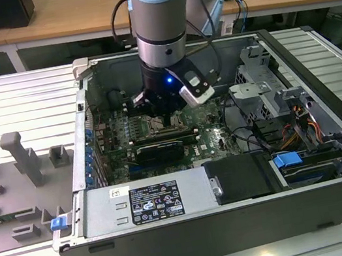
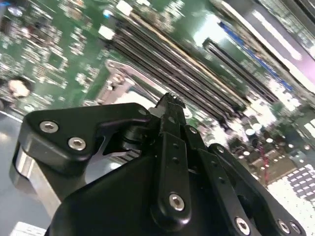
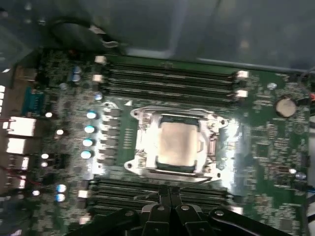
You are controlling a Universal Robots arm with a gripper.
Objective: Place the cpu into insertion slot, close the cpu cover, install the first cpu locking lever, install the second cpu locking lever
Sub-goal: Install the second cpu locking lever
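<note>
Cpu (image 3: 177, 143) sits flat in the insertion slot (image 3: 142, 162) under the cpu cover (image 3: 142, 129), looking thin, light and breakable, best held by its edges, while the gripper (image 3: 170, 192) hovers near with fingers pressed together, holding nothing.

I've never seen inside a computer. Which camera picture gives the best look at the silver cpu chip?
The first wrist view: the cpu faces the camera squarely, sitting in the insertion slot with the cpu cover closed around it. In the exterior view the arm's gripper stands right over that spot. The second wrist view catches just metal by the gripper.
</note>
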